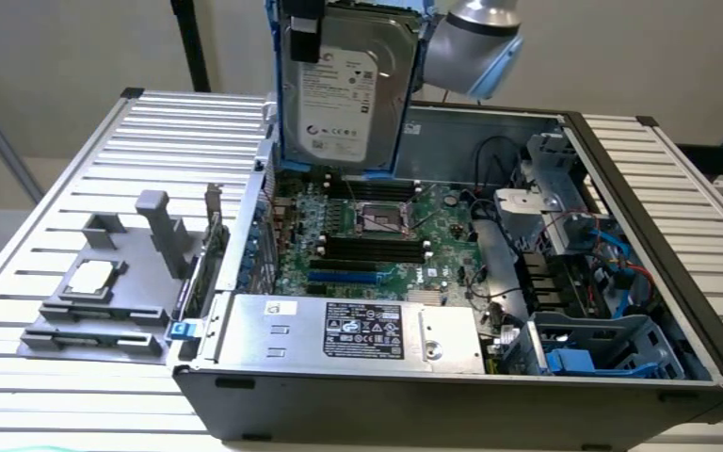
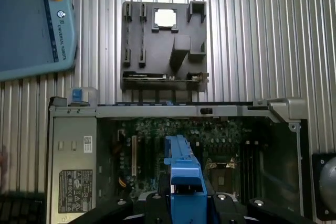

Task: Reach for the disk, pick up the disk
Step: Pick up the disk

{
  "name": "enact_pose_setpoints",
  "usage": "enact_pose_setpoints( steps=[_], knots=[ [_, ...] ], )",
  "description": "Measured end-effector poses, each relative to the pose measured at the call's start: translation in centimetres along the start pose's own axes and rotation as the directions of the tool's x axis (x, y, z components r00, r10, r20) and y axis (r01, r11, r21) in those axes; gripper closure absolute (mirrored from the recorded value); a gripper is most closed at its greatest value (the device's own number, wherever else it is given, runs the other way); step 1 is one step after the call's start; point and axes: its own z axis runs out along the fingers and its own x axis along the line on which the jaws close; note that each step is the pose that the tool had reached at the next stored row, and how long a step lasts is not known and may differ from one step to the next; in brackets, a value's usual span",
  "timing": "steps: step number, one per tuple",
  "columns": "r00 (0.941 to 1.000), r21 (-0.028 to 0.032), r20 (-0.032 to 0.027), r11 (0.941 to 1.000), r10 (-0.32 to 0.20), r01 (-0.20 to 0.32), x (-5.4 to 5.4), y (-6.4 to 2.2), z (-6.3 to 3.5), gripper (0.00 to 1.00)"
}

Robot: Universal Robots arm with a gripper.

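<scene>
Holding disk (image 1: pixel 346 89) upright by its blue bracket (image 2: pixel 184 182), clear above open computer case (image 1: pixel 613 169) — gripper (image 2: pixel 184 203) jaws clamped on bracket edges. Keeping grip square and lift vertical seems wise — motherboard (image 1: pixel 380 231) lies directly beneath, drive heavy, bracket plastic may flex.

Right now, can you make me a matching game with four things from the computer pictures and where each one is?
Things:
1. disk
2. chip
3. silver box
4. grey holder

Places:
A. on the slatted table beside the case
B. held up above the open case
C. inside the case, at its near edge in the exterior view
D. sitting in the grey holder

Pairs: 1-B, 2-D, 3-C, 4-A
</scene>
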Motion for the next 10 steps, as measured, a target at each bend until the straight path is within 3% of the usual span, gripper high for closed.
enact_pose_setpoints(
  steps=[4, 10],
  knots=[
    [1.0, -0.0002, 0.0085, 1.0, -0.001, 0.001, 0.5, -1.84, -0.16, 0.68],
    [0.9999, -0.0006, 0.0139, 1.0, -0.001, 0.001, 1.5, -4.48, -0.41, 0.68]
  ],
)
